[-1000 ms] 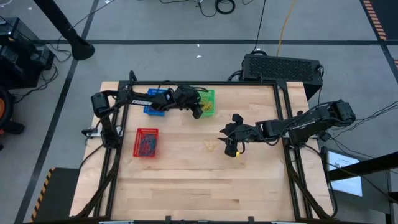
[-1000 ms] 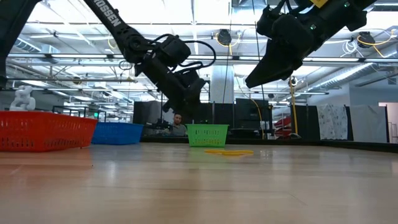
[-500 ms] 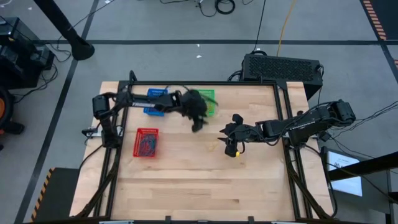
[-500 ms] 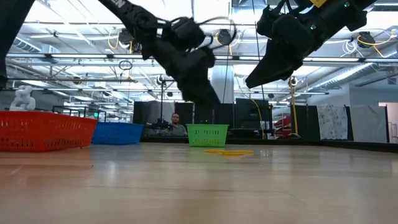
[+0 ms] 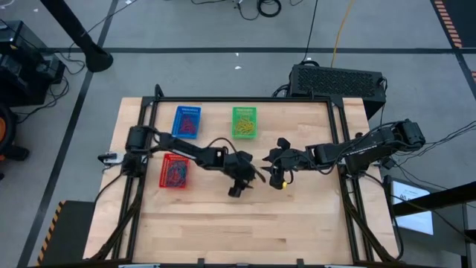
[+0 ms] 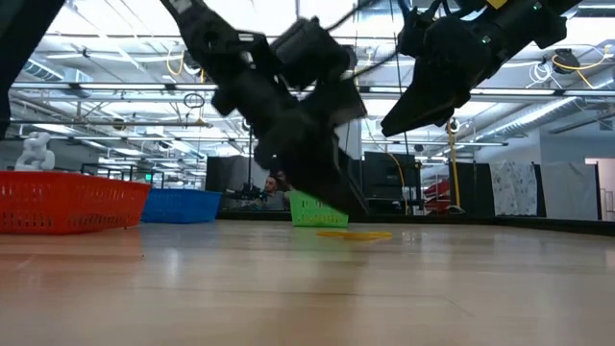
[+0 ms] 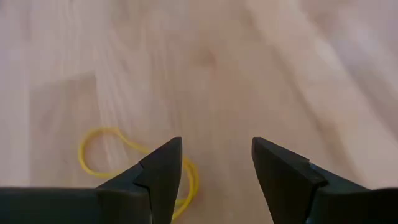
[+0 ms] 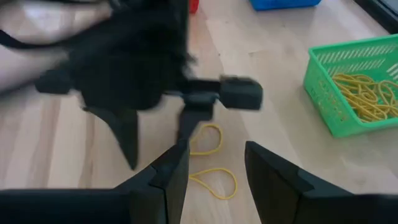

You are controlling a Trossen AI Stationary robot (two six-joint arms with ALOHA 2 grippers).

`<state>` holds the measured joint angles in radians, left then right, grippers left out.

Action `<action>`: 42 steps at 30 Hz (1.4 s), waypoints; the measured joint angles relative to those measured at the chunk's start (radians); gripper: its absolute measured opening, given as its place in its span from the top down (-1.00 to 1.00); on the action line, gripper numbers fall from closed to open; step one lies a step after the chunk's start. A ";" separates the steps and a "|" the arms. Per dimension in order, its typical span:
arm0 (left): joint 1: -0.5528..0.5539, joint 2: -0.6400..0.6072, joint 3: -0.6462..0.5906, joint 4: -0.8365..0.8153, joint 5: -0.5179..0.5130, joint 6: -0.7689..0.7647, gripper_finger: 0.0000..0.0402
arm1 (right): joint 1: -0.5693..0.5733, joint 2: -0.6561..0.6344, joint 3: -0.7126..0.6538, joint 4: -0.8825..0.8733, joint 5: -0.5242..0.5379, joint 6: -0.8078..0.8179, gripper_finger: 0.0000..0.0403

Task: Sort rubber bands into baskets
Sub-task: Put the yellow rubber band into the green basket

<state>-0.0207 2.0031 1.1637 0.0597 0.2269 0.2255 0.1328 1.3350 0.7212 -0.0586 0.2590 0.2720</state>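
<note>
Two loose yellow rubber bands (image 8: 210, 139) lie flat on the wooden table at its middle; they also show in the low view (image 6: 354, 234). My left gripper (image 5: 254, 175) is open and empty, slanting down just over them; one band (image 7: 118, 163) lies beside one of its fingers. My right gripper (image 5: 268, 162) is open and empty, hovering higher and just to the right of the bands. The green basket (image 5: 244, 121) holds yellow bands (image 8: 364, 87). The blue basket (image 5: 187, 121) holds red bands and the red basket (image 5: 175, 170) holds blue bands.
The three baskets stand on the table's left half, blue and green at the far edge and red nearer. A black box with a grille (image 5: 338, 79) sits beyond the far right corner. The two grippers are close together at mid-table. Bare wood lies toward the near edge.
My left gripper has swung from above the green basket toward the table's near edge and down, ending low over the yellow bands beside my right gripper. The bands on the table have stayed in place.
</note>
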 joint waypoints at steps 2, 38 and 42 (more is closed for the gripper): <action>0.004 0.031 0.000 0.027 -0.001 -0.011 -0.01 | 0.000 0.000 0.000 0.000 -0.005 0.003 0.26; 0.027 -0.223 -0.003 -0.293 -0.074 0.025 0.99 | 0.000 0.000 0.000 -0.031 -0.003 0.004 0.26; 0.054 -0.307 0.000 -0.294 -0.149 0.063 0.99 | 0.000 0.000 0.000 -0.030 -0.003 0.004 0.26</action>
<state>0.0334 1.6963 1.1632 -0.2343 0.0780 0.2882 0.1326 1.3350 0.7216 -0.0885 0.2562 0.2763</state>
